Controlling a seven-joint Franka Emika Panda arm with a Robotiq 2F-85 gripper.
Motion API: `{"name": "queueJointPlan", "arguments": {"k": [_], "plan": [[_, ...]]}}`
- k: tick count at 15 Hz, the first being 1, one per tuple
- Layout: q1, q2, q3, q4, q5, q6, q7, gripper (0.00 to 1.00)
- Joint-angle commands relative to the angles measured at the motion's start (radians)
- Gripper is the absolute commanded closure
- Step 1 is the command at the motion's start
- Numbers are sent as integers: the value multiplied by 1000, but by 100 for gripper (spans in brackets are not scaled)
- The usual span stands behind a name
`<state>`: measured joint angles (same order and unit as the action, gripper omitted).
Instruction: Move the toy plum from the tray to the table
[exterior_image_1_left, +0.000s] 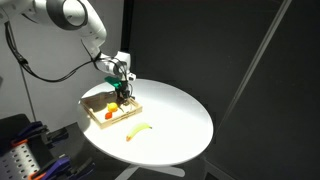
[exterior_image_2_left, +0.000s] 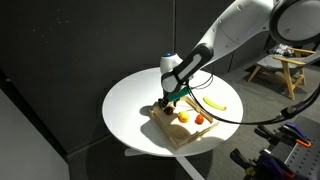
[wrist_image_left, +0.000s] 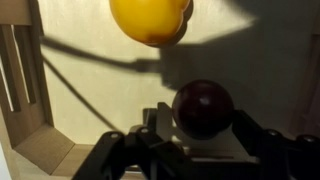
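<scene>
In the wrist view the toy plum (wrist_image_left: 203, 108), a small dark reddish-purple ball, sits between my gripper's (wrist_image_left: 203, 128) two dark fingers, which are not yet pressing on its sides. Behind it is the pale floor of the light wooden tray (wrist_image_left: 25, 95). In both exterior views the gripper (exterior_image_1_left: 122, 90) (exterior_image_2_left: 172, 98) hangs low over the tray (exterior_image_1_left: 105, 123) (exterior_image_2_left: 180, 143), which stands on the round white table (exterior_image_1_left: 180, 120) (exterior_image_2_left: 130, 110). The plum itself is hidden by the gripper in one exterior view and shows as a dark ball under it in the other.
A yellow round toy fruit (wrist_image_left: 150, 20) (exterior_image_2_left: 184, 116) and an orange-red toy fruit (exterior_image_1_left: 109, 113) (exterior_image_2_left: 198, 119) lie in the tray. A yellow banana (exterior_image_1_left: 138, 130) (exterior_image_2_left: 213, 103) lies on the table beside the tray. A wooden armchair (exterior_image_2_left: 285, 70) stands beyond the table.
</scene>
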<state>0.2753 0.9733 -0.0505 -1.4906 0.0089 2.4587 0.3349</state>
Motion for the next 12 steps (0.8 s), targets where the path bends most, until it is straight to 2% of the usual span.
{"name": "queueJointPlan", "arguments": {"k": [1,3,12], "plan": [[13,19,-17,42,-19,-35,40,51],[13,18,-17,43,-19,-37,42,66],[15,-47,-6,1,-20,-88,28,66]]}}
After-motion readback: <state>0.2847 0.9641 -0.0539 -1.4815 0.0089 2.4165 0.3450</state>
